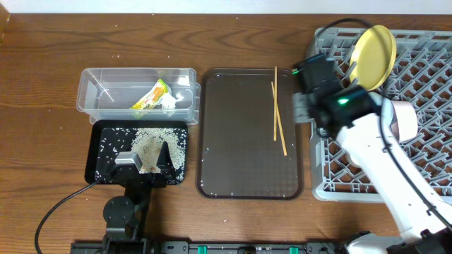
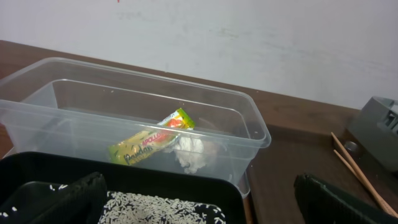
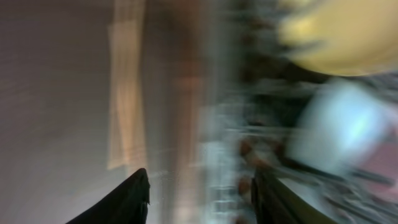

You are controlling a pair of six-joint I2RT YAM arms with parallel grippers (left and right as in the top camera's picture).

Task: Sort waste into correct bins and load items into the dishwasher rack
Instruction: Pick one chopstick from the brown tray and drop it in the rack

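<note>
On the brown tray [image 1: 240, 162], right of middle: two chopsticks [image 1: 275, 113], long axes running fore and aft, pointing from the robot's side toward the far rim. One dead straight, far tip at the far rim. The other slightly slanted, near tip swung to the right, crossing or touching the first near the far ends; cannot tell which.

In the tub [image 1: 92, 77] at far left: wrapper [image 1: 151, 97] lying diagonally, one end near-left, the other far-right, with the paper scrap [image 1: 170, 101] just beside its right end. Nearer, right against the tub: black tray [image 1: 99, 159], strewn with rice [image 1: 152, 141]. Over that tray, left gripper [image 1: 148, 159], fingers spread wide, nothing between them.

At right, rack [image 1: 424, 77], with the plate [image 1: 374, 53] standing on edge, tilted, near its far edge. At the rack's left edge, near the chopsticks: right gripper [image 3: 199, 177], fingers apart and empty in a badly blurred wrist view.
</note>
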